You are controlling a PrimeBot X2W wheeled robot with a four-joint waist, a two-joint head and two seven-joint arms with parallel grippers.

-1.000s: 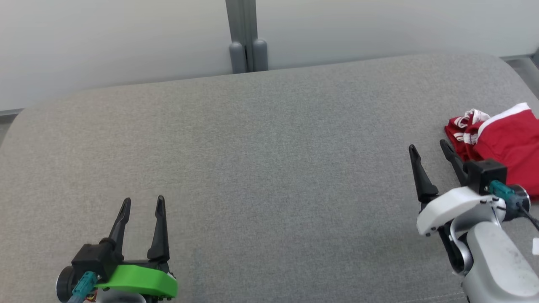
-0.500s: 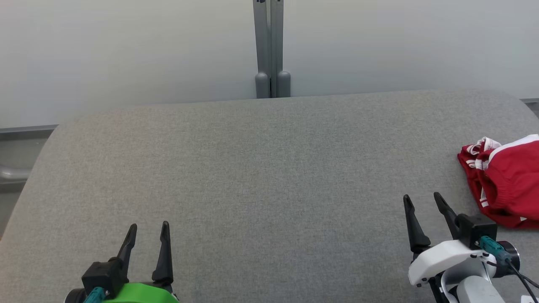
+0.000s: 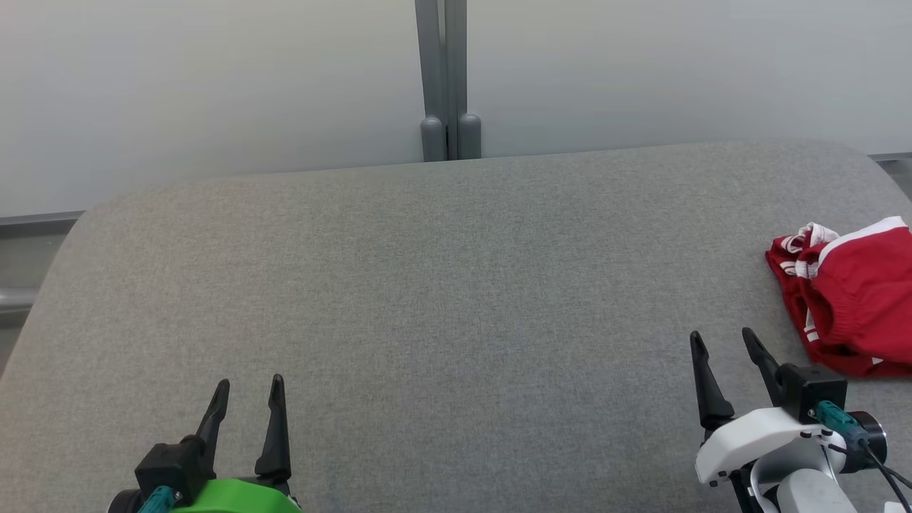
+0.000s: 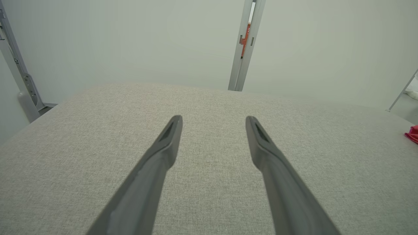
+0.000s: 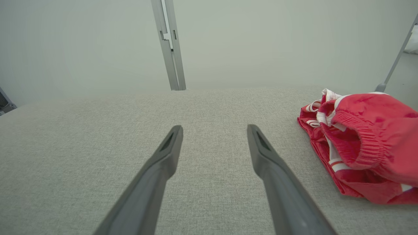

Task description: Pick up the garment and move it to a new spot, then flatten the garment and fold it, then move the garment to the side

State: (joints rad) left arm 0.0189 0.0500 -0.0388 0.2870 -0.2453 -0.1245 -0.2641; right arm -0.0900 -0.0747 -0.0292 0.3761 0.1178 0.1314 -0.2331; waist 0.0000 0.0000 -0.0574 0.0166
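The garment (image 3: 851, 299) is a crumpled red piece with white stripes and an elastic band, lying at the right edge of the grey padded table (image 3: 442, 285). In the right wrist view the garment (image 5: 362, 143) sits to the right of the fingers, apart from them. My right gripper (image 3: 721, 340) stands open just left of and nearer than the garment, holding nothing. At the lower left my left gripper (image 3: 249, 385) is open and empty, far from the cloth. A sliver of the garment (image 4: 413, 134) shows at the right border of the left wrist view.
A pale wall with a grey vertical post (image 3: 443, 71) runs behind the table. The table's rounded far corners (image 3: 92, 214) drop off to the floor at the left and right.
The head camera tilted up, so the whole picture shifted down. My right gripper has drawn back from the garment's near edge toward me. The garment lies as before.
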